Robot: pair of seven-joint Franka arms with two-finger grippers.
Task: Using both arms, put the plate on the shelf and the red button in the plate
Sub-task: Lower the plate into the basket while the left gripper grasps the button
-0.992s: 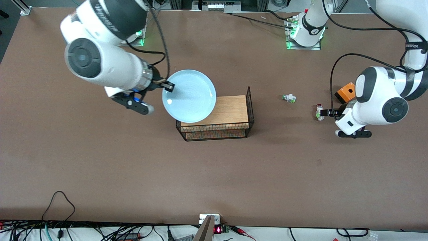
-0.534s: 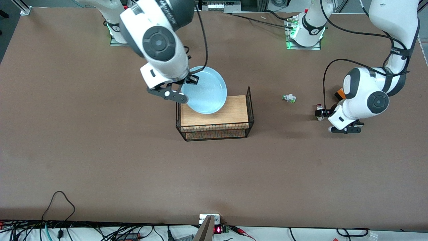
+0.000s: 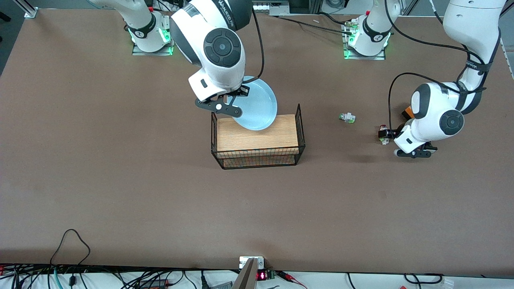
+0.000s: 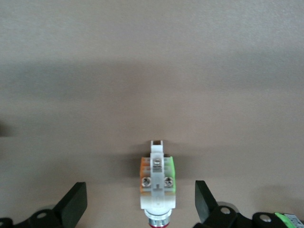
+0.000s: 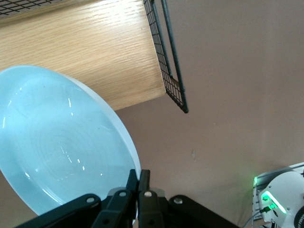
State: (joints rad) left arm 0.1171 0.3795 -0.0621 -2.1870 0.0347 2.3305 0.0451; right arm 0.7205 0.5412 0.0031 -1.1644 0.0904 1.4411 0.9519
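Note:
My right gripper (image 3: 240, 91) is shut on the rim of the pale light-blue plate (image 3: 258, 105) and holds it tilted over the wire rack's wooden top (image 3: 249, 138), at the edge toward the robots. The right wrist view shows the plate (image 5: 61, 147), the pinched fingers of my right gripper (image 5: 138, 178) and the rack (image 5: 95, 42). The red button (image 3: 383, 134) lies on the table toward the left arm's end. My left gripper (image 4: 137, 206) is open, one finger on either side of the red button (image 4: 157, 187), not touching it.
A similar white part with a green and silver cap (image 3: 347, 117) lies on the table between the rack and the red button. An orange box (image 3: 407, 111) sits partly hidden by the left arm. The rack's wire wall (image 3: 299, 120) rises at the end toward the left arm.
My right arm swung the plate from over a corner of the rack to over its edge toward the robots. My left arm turned and settled around the red button, which stayed on the table.

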